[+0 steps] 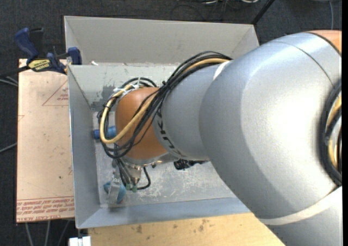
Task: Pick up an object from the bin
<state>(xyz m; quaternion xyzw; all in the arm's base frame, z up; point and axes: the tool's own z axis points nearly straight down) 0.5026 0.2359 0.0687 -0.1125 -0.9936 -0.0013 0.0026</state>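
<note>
My gripper (128, 177) hangs below the orange wrist cover, low in the bin's front left part. Just left of and below it, a small pale blue and grey thing (114, 191) lies in the bin's front left corner, close to the gripper's tip; I cannot tell whether they touch. A blue thing (108, 131) sits against the left wall, partly hidden behind the cover and its cables. A small black thing (182, 164) lies on the floor to the gripper's right, under the arm.
The thick grey arm reaches in from the right and hides most of the bin's floor and right side. The bin's left wall and front wall stand close to the gripper.
</note>
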